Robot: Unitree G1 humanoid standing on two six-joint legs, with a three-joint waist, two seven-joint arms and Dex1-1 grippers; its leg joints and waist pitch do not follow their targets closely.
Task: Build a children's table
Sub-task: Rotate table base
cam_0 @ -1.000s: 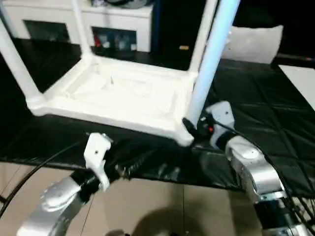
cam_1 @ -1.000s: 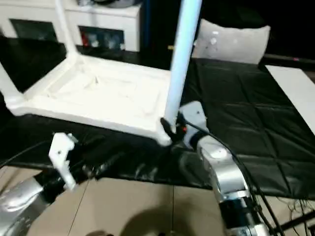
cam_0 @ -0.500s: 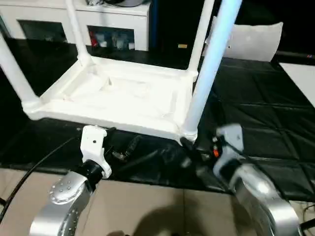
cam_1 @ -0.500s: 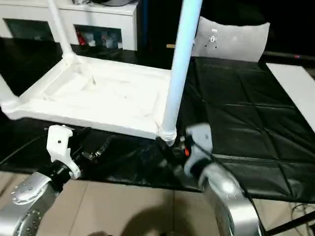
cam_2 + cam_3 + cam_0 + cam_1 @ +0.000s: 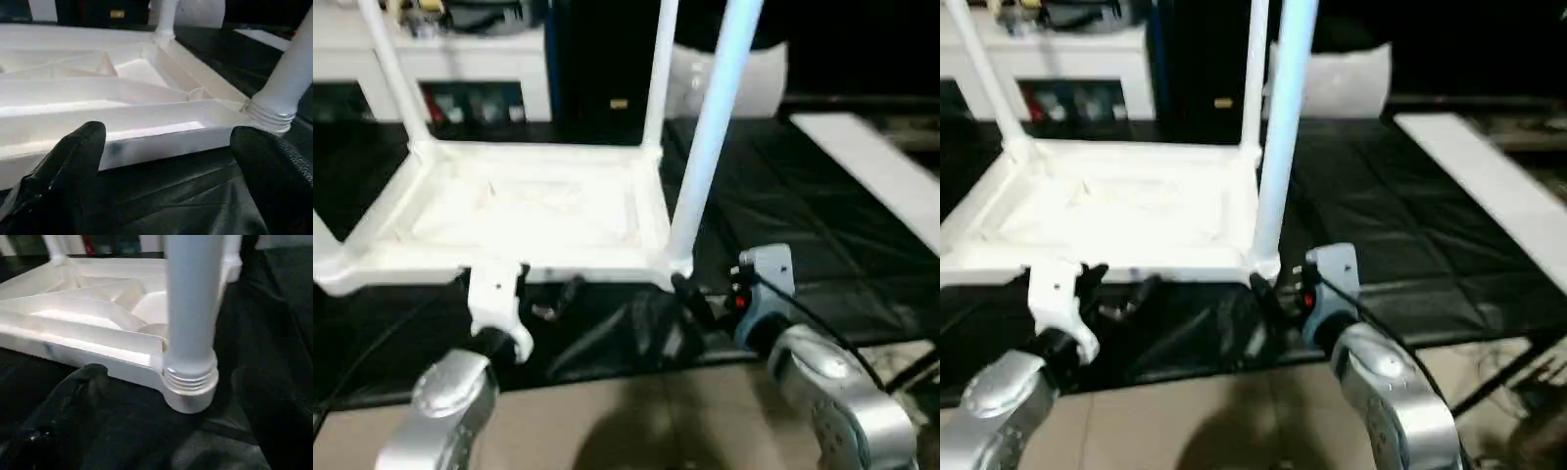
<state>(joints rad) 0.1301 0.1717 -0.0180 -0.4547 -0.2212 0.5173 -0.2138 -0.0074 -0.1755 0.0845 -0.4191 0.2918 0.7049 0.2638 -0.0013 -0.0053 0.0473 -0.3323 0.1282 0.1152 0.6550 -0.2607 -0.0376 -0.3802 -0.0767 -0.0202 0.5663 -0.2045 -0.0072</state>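
Observation:
The children's table lies upside down on black cloth, its ribbed underside [image 5: 529, 206] facing up, with several white tube legs standing in the corner sockets. The near right leg [image 5: 710, 147] sits in its threaded socket [image 5: 188, 391]. My right gripper [image 5: 690, 299] is open just in front of that corner, holding nothing, its fingers [image 5: 63, 421] to either side of the socket and apart from it. My left gripper [image 5: 548, 299] is open and holds nothing, low before the tabletop's near edge [image 5: 146, 137].
A black quilted cloth [image 5: 803, 225] covers the work surface, and its front edge drops to a beige floor [image 5: 636, 421]. A white cabinet with shelves [image 5: 460, 69] stands behind. A white cushion [image 5: 744, 78] lies at the back, and a white board [image 5: 867, 162] lies at the right.
The whole view has shifted. My right gripper has drawn back a little from the foot of the near right leg. The left gripper has come up closer to the tabletop's near edge. Both stay open.

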